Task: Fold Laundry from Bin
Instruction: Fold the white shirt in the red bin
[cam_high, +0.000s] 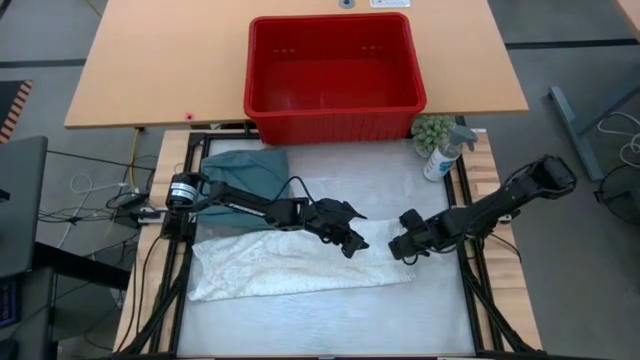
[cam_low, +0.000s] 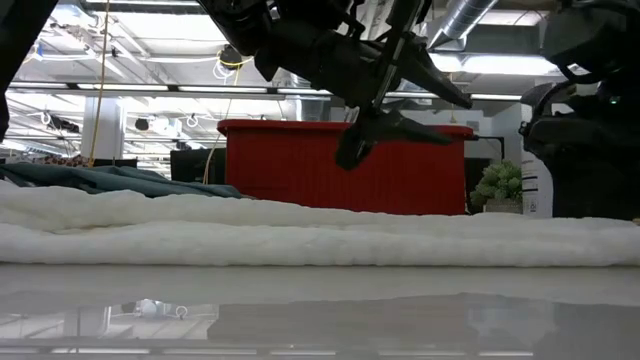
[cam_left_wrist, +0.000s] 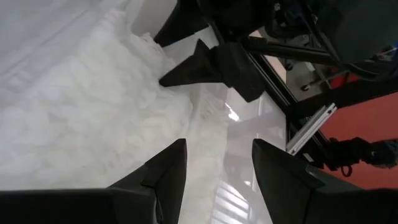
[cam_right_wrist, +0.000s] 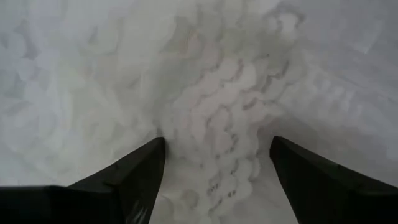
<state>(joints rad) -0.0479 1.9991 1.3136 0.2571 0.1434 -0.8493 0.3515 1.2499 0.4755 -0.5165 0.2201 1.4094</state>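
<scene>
The white garment (cam_high: 300, 262) lies spread flat on the worktop (cam_high: 330, 325), a long strip running from the left arm's side across to the right hand (cam_high: 408, 246), its long axis crosswise between the two arms. The left hand (cam_high: 350, 238) hovers well above its far edge, fingers partly apart and holding nothing. The right hand has its fingers spread wide over the cloth's end, the fabric bunched between them but not pinched. To fold well, I'd judge each hand should drop onto an edge corner, close firmly on one layer only, and lift together. The teal garment (cam_high: 245, 172) sits behind the left hand, near the empty red bin (cam_high: 333, 105).
</scene>
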